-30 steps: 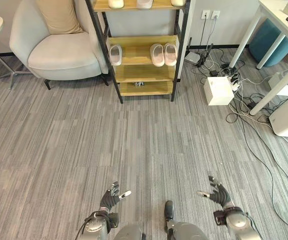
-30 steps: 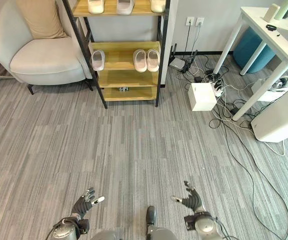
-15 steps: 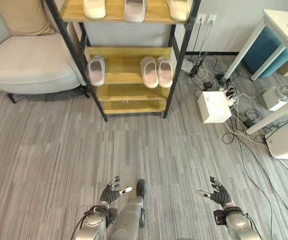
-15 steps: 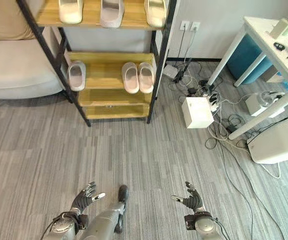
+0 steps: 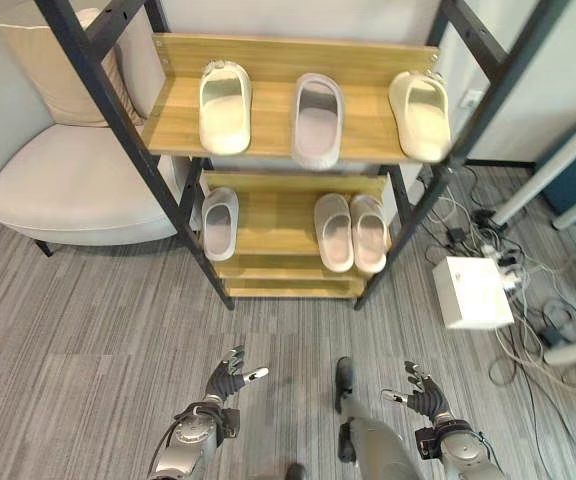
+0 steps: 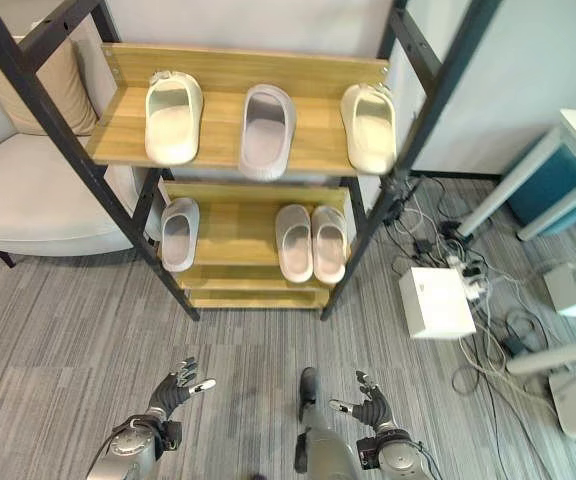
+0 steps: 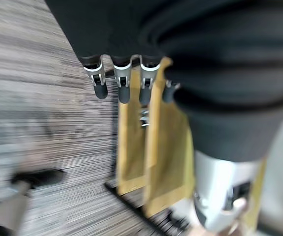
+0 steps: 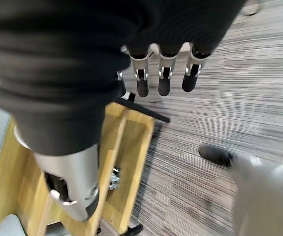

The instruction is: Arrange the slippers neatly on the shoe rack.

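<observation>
Left eye view: shoe rack (image 5: 268,130) close ahead, slippers (image 5: 352,232) on two shelves; left hand (image 5: 230,380) and right hand (image 5: 420,396) low, fingers spread, empty.
Risk: hands striking rack frame on reach.
Right eye view: rack nearer than earlier, camera advanced.
Wrist views: fingers straight, nothing held.
</observation>
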Controlling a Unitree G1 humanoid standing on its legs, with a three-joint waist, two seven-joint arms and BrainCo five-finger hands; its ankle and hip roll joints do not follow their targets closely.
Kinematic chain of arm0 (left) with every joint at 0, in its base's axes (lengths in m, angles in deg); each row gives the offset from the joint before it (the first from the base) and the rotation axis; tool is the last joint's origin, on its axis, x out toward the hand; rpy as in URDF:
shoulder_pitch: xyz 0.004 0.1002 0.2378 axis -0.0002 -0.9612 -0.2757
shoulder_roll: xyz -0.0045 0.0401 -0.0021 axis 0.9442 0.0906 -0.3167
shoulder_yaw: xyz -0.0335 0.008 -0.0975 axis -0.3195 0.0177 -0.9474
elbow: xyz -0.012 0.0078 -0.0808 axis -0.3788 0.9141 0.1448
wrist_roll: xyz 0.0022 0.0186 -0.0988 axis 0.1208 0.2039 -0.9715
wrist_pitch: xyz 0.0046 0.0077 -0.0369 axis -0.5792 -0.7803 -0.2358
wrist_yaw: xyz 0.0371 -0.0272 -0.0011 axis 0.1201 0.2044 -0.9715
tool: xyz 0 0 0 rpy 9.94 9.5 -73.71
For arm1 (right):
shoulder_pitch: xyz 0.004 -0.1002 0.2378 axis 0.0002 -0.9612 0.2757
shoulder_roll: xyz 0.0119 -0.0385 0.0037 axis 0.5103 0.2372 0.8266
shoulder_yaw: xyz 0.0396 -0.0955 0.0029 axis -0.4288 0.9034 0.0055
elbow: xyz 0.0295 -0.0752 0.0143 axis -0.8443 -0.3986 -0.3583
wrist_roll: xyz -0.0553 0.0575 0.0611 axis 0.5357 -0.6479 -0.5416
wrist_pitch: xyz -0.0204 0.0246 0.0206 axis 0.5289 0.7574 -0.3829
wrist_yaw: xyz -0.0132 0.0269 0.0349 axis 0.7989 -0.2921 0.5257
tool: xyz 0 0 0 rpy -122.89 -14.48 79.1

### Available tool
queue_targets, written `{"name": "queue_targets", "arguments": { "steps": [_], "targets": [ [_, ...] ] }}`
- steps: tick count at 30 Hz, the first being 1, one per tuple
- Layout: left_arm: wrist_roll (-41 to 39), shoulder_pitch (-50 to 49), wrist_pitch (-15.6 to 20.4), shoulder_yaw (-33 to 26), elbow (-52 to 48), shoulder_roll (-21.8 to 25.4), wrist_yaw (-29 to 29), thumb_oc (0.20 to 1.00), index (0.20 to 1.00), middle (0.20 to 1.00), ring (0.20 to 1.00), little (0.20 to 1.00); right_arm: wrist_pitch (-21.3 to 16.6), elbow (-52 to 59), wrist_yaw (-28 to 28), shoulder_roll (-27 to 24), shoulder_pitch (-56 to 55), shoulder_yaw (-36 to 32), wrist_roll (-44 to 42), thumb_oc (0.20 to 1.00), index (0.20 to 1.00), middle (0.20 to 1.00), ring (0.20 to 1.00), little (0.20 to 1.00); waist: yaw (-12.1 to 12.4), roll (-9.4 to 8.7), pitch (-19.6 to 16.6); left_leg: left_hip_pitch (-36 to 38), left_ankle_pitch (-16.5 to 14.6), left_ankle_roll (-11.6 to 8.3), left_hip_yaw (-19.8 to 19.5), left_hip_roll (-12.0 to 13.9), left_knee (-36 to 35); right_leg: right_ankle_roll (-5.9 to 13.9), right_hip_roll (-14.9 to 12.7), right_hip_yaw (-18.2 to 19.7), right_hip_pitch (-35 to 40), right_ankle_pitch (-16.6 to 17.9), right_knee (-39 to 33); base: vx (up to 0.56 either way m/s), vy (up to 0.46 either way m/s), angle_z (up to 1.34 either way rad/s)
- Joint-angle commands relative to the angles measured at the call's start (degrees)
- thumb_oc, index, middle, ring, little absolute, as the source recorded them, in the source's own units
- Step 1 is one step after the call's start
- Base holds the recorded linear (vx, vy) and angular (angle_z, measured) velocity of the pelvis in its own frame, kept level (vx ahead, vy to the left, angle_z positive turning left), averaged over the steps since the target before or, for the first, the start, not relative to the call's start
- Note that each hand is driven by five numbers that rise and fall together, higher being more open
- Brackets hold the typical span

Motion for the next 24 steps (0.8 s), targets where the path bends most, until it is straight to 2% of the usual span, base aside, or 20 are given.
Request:
{"name": "queue_targets", "arguments": {
  "steps": [1,2,3,5,6,9,14,24],
  "targets": [
    [0.56,1.81,2.62,0.05,-6.39,2.69,-0.98,1.000,1.000,1.000,1.000,1.000,-3.46,4.57,0.55,-3.08,2.40,-1.50,-0.90,1.000,1.000,1.000,1.000,1.000,2.11,-2.52,4.54,-19.25,3.96,-2.11,1.11,7.70,20.71,9.17,-6.62,0.85,7.64,-10.05,0.98,0.22,-0.201,0.27],
    [-0.09,2.55,2.61,-0.34,-6.22,2.18,-1.52,1.000,1.000,1.000,1.000,1.000,-3.55,4.19,0.95,-3.37,2.02,-2.23,-1.75,1.000,1.000,1.000,1.000,1.000,2.24,-2.97,4.20,-21.51,2.68,-1.93,3.87,9.75,14.07,9.46,-6.93,0.05,9.62,-11.54,-0.31,0.25,-0.045,0.04],
    [-0.11,2.76,2.68,-0.13,-6.20,1.95,-1.74,1.000,1.000,1.000,1.000,1.000,-3.73,3.80,1.19,-3.43,1.94,-2.62,-2.35,1.000,1.000,1.000,1.000,1.000,2.51,-2.73,4.06,-21.01,3.53,-2.12,4.83,10.92,9.75,9.64,-6.67,-0.18,10.53,-11.97,-0.56,0.26,0.079,0.14],
    [0.16,3.15,2.67,0.55,-6.38,1.91,-2.04,1.000,1.000,1.000,1.000,1.000,-3.60,3.72,2.15,-3.61,1.90,-3.23,-2.68,1.000,1.000,1.000,1.000,1.000,3.20,-1.68,4.01,-21.78,7.92,-2.52,4.86,13.26,1.68,9.86,-6.23,-0.74,11.56,-13.33,-0.29,0.18,0.110,-0.07],
    [0.15,3.24,2.86,0.52,-6.53,1.96,-2.29,1.000,1.000,1.000,1.000,1.000,-3.65,3.51,1.99,-3.57,1.80,-3.23,-2.60,1.000,1.000,1.000,1.000,1.000,3.13,-1.27,3.78,-21.60,8.95,-2.66,4.50,13.49,-0.44,9.97,-6.25,-0.74,12.02,-13.95,0.03,0.11,0.077,-0.33],
    [0.59,2.71,2.79,0.35,-7.15,2.01,-2.14,1.000,1.000,1.000,1.000,1.000,-3.62,3.33,1.30,-3.17,1.10,-3.47,-2.50,1.000,1.000,1.000,1.000,1.000,2.76,-0.73,2.67,-19.57,9.47,-2.68,4.78,13.18,-4.20,10.12,-6.08,-0.37,12.43,-14.23,0.52,0.13,0.093,-0.67],
    [1.03,1.17,2.65,0.30,-7.57,2.55,-1.55,1.000,1.000,1.000,1.000,1.000,-3.41,3.62,0.35,-1.69,0.32,-2.01,-1.75,1.000,1.000,1.000,1.000,1.000,2.72,-0.89,0.62,-14.75,8.61,-1.96,5.92,11.60,-7.28,11.08,-7.19,0.81,13.53,-13.08,-0.41,0.12,0.127,-0.42],
    [1.99,0.04,2.46,0.13,-5.50,2.80,-1.36,1.000,1.000,1.000,1.000,1.000,-3.09,2.41,-0.43,-0.61,-0.31,-1.17,-1.08,1.000,1.000,1.000,1.000,1.000,3.01,-1.14,-0.58,-12.37,7.06,-1.40,6.64,11.13,-7.77,11.90,-7.86,1.37,14.95,-12.42,-1.87,0.03,0.049,0.15]
  ]
}}
